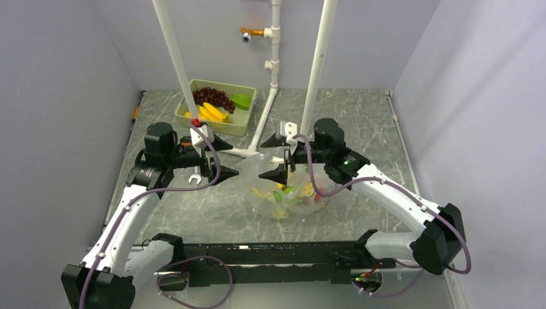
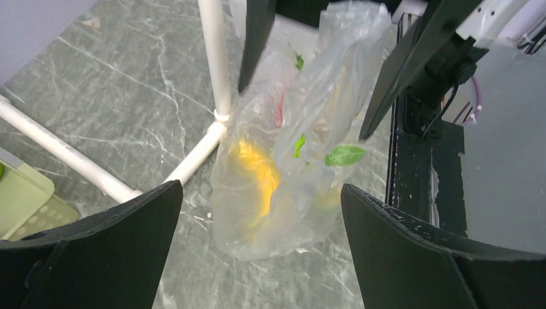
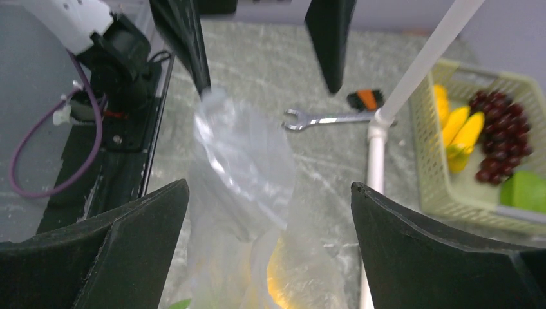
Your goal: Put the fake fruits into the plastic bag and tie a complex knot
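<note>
Left arm (image 1: 125, 222), right arm (image 1: 386, 190): white link shells, black joint housings, black bases. Purple cable (image 1: 217, 168) loops along each. Left gripper (image 1: 226, 159), right gripper (image 1: 265, 159): black, wedge-shaped tapering fingers. Green light (image 1: 348, 162) on right wrist housing.

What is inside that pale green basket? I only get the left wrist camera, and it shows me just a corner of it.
Observer: The right wrist camera shows the basket holding dark grapes, yellow bananas and a green fruit.
Operator: Is anything else lying about that I can't see?
Observer: Yes, a silver wrench lies flat on the table, close to the left pincer.
Operator: And where does the plastic bag sit relative to the two arms?
Observer: From above, the plastic bag rests between them, nearer the right arm.
</note>
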`<action>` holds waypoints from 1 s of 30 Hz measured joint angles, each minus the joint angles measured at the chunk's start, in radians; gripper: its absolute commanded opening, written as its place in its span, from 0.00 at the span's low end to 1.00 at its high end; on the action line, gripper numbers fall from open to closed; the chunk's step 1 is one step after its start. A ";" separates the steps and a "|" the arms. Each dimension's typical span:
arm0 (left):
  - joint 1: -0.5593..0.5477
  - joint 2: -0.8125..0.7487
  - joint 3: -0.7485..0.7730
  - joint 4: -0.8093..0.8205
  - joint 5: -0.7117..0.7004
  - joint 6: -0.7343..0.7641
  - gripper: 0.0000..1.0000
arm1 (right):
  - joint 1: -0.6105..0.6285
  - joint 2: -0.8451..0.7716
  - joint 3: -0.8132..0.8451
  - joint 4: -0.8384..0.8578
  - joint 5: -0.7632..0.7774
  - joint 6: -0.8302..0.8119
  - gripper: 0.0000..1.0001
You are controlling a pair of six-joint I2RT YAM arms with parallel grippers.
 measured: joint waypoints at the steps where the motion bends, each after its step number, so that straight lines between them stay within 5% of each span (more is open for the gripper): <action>1: -0.001 -0.003 -0.004 -0.011 0.000 0.014 0.99 | 0.000 -0.013 0.018 -0.002 0.001 0.006 1.00; 8: -0.053 0.016 0.014 -0.102 -0.005 0.130 0.99 | -0.023 -0.115 0.142 -0.143 0.061 0.035 1.00; 18: -0.232 -0.048 -0.102 0.093 -0.209 0.000 0.99 | -0.429 -0.318 0.116 -0.531 0.116 -0.053 0.99; 27: -0.361 -0.033 -0.153 0.296 -0.446 -0.152 0.99 | -0.526 -0.129 0.082 -0.594 0.012 -0.089 0.99; 30: -0.419 -0.032 -0.172 0.336 -0.530 -0.198 0.99 | -0.534 -0.071 0.067 -0.587 -0.038 -0.092 0.92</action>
